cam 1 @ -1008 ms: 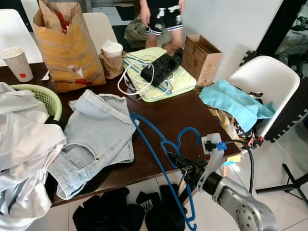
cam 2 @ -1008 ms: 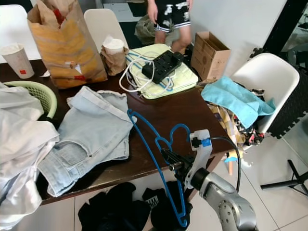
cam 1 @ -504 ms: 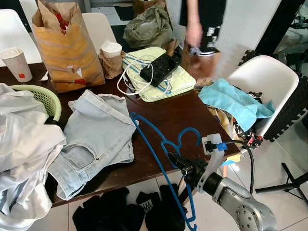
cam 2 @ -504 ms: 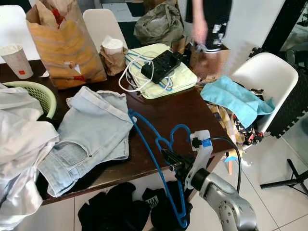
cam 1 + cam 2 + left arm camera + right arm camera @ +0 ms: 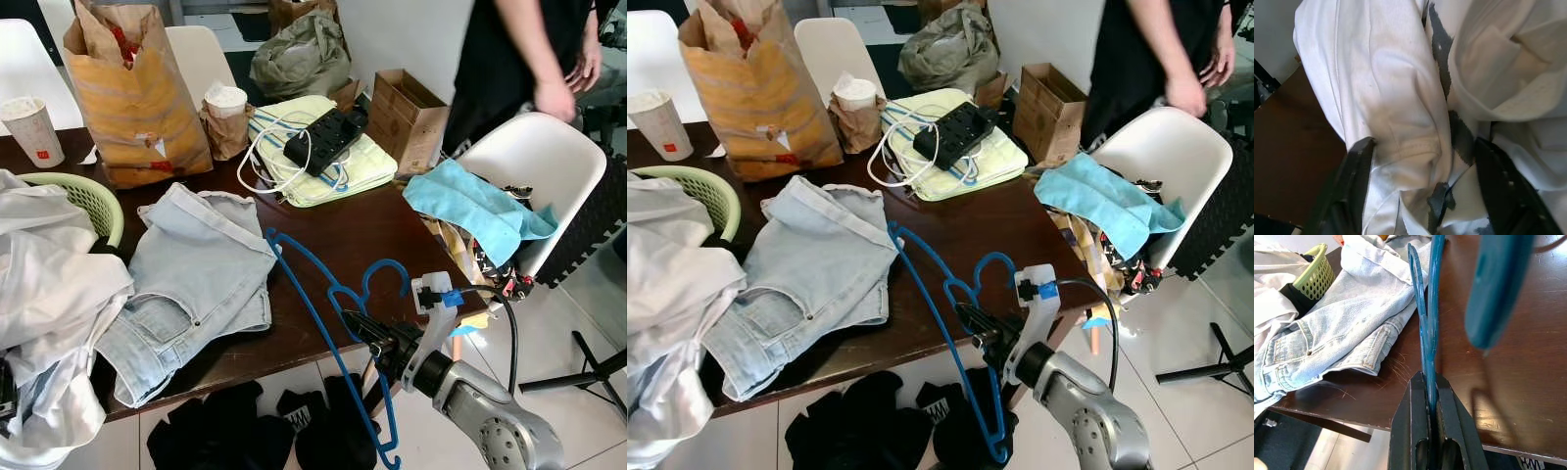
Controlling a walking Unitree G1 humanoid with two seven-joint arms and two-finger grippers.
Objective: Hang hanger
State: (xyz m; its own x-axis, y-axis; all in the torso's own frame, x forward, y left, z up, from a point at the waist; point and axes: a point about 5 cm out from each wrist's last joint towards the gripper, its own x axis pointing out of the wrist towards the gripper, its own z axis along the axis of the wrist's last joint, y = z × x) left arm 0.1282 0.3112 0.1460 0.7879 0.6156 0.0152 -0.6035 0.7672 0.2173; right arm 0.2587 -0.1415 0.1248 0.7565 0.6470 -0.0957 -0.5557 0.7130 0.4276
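Right gripper (image 5: 972, 326) fingers pinched tight on the blue hanger (image 5: 939, 305) near its neck; hook curls up just beside them; long axis slants from over the jeans (image 5: 191, 279) down past the table (image 5: 338, 230) edge; left gripper (image 5: 1418, 186) spread over white cloth (image 5: 1400, 98).

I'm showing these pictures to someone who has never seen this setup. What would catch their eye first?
Most likely the blue hanger, pinched in the right tool and held at the near edge of the dark table. Next, the pale denim shorts spread flat beside it, with white clothing heaped at the robot's left, where the left tool straddles a fold. A person stands behind the white chair.
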